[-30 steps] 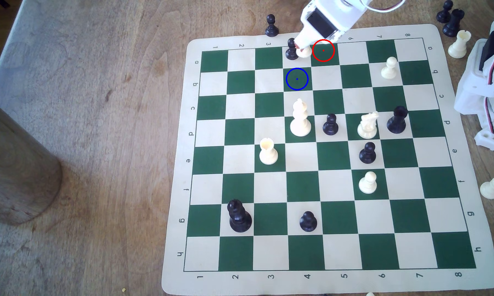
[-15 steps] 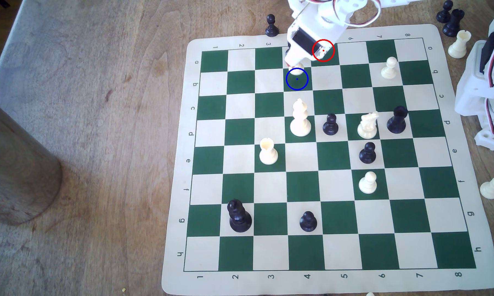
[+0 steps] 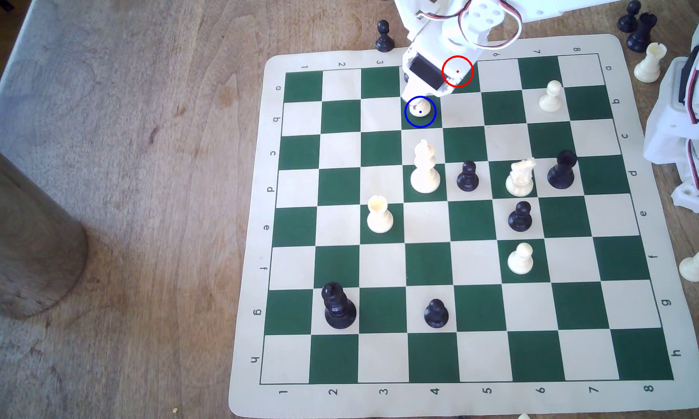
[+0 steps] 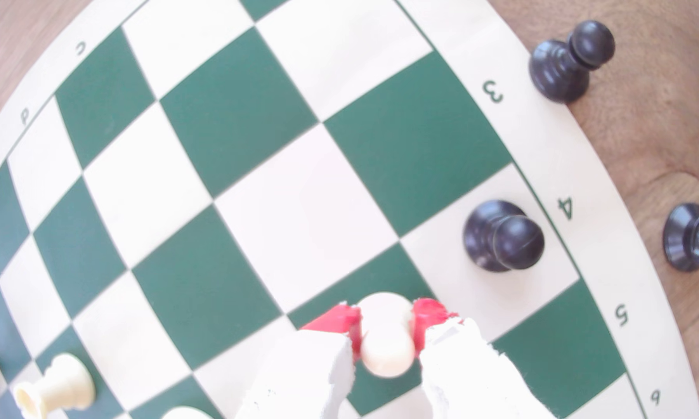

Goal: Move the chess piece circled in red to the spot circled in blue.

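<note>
Pawn (image 4: pixel 387 342) in gripper (image 4: pixel 387 334), over spot (image 3: pixel 420 121)

Your arm (image 3: pixel 452 44) is white printed plastic with a black servo block set into the wrist; red, white and black wires loop above it. Your gripper (image 4: pixel 386 334) has rough white fingers (image 4: pixel 460 362) with red pads (image 4: pixel 426 318).

Green-and-cream chessboard mat (image 3: pixel 654 403) on wooden table (image 3: pixel 138 201).
Upright on squares: tall cream piece (image 3: pixel 424 169), cream rook (image 3: pixel 379 215), black pawn (image 3: pixel 467 177), black pawn (image 4: pixel 501 237) beside edge numeral 4.
</note>
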Controlling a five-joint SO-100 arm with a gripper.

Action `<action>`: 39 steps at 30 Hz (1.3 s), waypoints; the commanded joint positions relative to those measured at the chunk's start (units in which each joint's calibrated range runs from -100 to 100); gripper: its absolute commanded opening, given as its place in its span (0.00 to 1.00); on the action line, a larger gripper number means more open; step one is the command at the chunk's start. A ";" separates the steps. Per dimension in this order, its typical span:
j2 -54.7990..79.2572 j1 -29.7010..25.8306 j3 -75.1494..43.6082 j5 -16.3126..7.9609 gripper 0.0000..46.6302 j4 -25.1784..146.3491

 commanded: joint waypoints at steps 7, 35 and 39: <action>-0.65 0.38 -4.11 0.15 0.16 -0.57; -39.11 -0.16 21.27 2.88 0.35 16.06; -51.93 -1.18 28.44 3.61 0.27 20.89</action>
